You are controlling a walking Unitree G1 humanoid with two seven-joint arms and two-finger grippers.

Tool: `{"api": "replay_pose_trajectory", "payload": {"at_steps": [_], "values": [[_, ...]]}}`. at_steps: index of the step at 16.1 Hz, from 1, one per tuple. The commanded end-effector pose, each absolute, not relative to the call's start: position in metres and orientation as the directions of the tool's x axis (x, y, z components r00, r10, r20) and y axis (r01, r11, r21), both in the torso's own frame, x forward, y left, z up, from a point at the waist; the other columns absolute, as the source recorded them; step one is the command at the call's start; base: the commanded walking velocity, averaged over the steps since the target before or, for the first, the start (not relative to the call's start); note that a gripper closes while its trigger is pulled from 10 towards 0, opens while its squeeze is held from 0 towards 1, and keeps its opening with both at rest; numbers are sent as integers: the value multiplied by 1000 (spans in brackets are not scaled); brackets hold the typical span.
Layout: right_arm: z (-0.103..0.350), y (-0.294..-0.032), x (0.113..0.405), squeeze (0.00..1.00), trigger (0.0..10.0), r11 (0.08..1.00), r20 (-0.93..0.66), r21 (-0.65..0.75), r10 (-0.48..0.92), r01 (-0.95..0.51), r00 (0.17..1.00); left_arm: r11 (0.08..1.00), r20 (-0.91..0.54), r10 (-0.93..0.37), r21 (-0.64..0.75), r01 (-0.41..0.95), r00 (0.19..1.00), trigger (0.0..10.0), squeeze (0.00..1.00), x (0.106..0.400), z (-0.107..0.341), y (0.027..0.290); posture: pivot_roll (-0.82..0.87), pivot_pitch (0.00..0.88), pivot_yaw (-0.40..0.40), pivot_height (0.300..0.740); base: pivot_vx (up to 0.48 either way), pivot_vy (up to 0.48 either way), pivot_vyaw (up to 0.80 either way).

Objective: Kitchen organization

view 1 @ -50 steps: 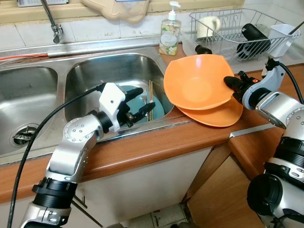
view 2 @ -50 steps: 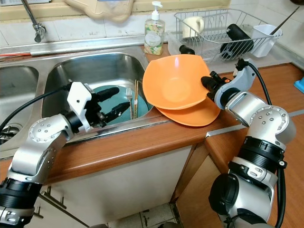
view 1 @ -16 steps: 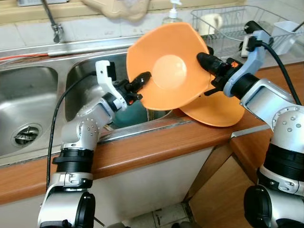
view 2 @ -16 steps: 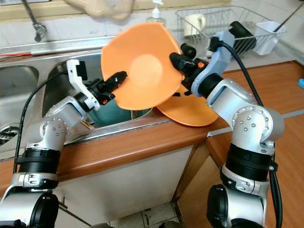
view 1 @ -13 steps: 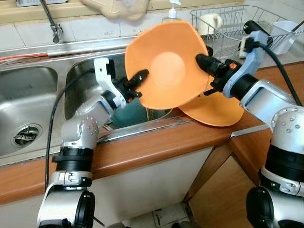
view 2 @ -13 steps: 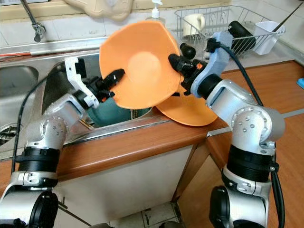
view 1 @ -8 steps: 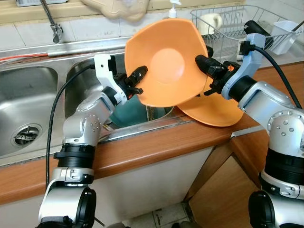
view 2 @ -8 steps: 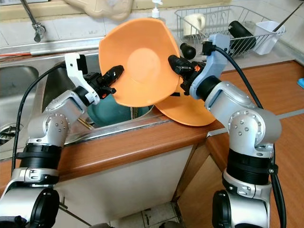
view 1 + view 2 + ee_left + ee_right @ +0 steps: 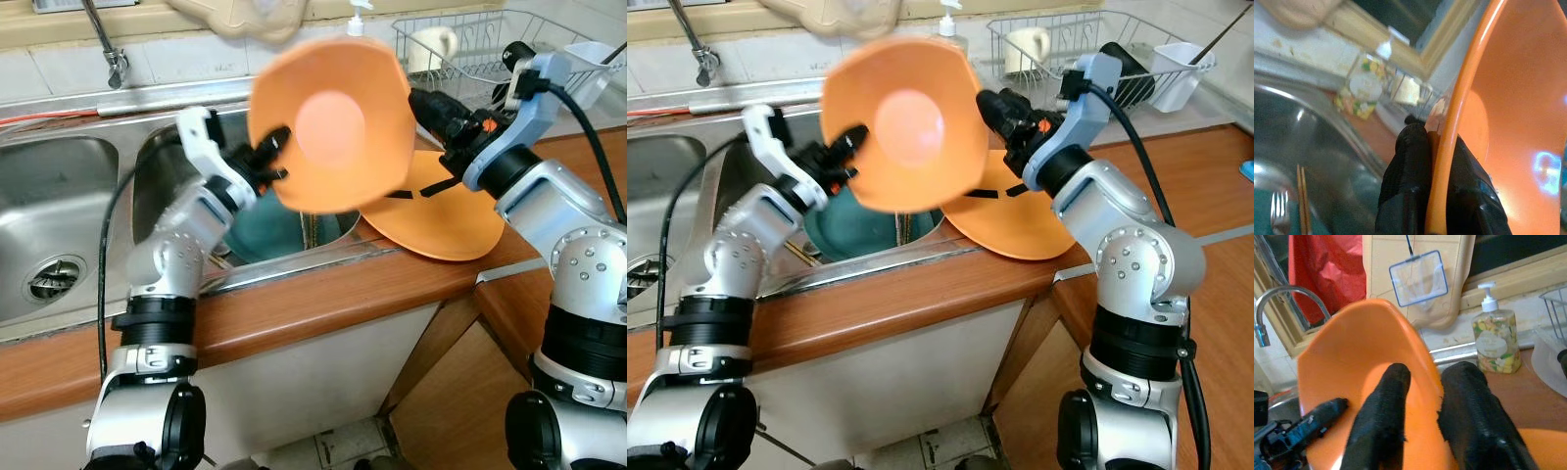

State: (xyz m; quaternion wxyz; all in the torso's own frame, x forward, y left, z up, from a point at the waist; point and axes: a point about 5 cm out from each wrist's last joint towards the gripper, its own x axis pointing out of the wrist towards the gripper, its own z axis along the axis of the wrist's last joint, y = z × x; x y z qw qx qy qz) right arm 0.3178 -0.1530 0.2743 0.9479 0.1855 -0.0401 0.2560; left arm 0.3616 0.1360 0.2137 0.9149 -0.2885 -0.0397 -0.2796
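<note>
An orange bowl (image 9: 328, 122) is held up on edge over the right sink basin (image 9: 176, 157), its hollow facing me. My left gripper (image 9: 274, 157) is shut on its left rim; the left wrist view shows the rim (image 9: 1449, 147) pinched between both fingers. My right gripper (image 9: 423, 101) is at the bowl's right rim, open. In the right wrist view its fingers (image 9: 1386, 396) straddle the rim with a gap. A second orange bowl (image 9: 441, 215) lies on the wooden counter below my right arm.
A teal plate (image 9: 269, 230) with a fork (image 9: 1276, 210) and chopsticks (image 9: 1301, 196) lies in the basin. A soap bottle (image 9: 1493, 345) stands behind the sink. A wire dish rack (image 9: 470, 59) with a mug sits at the back right, a faucet (image 9: 108, 44) at the back left.
The bowl was lifted off the lower bowl by my right gripper, then taken by my left. In the last half second it swung left and my right fingers loosened from its rim.
</note>
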Motion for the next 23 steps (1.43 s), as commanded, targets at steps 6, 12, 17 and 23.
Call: {"api": "replay_pose_trajectory", "payload": {"at_steps": [6,12,17,23], "values": [[272,-137,307,1000,10000,791,97,118,593,-601,799,749,323,-307,-498,437,895,0,0,369,240,170,-149,0,29,740,0,0,0],[242,-113,292,1000,10000,688,-123,-37,717,-725,687,982,71,-145,-112,153,987,0,0,385,212,200,-143,0,27,740,0,0,0],[225,-111,288,1000,10000,682,-220,-66,702,-728,678,991,-113,-134,6,136,985,0,0,392,171,190,-148,0,39,740,0,0,0],[218,-110,286,1000,10000,671,-272,-80,697,-737,664,981,-246,-178,36,192,953,4941,0,393,148,175,-153,0,39,740,0,0,0]]}}
